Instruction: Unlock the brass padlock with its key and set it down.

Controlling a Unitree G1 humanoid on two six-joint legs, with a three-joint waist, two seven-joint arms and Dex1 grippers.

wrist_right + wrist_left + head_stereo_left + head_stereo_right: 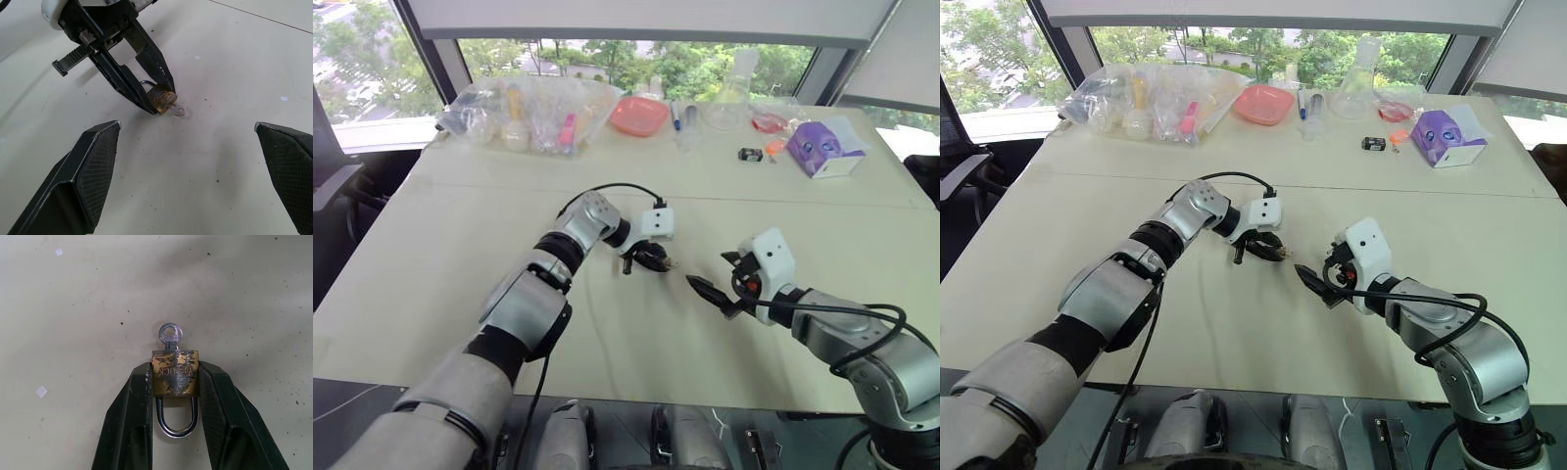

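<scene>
One brass padlock (175,373) sat low over the counter (73,308), pinched by its sides in the left end effector (175,396). Its key (170,334) was in the keyhole. The shackle (177,418) looked shut, so turning the key and setting it down were left. The right end effector (188,156) waited near, fingers wide apart, holding nothing.

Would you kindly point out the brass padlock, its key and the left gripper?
brass padlock (175,374), left wrist view, on its body.
key (170,334), left wrist view, on its round bow.
left gripper (157,100), right wrist view, between its fingertips.
</scene>
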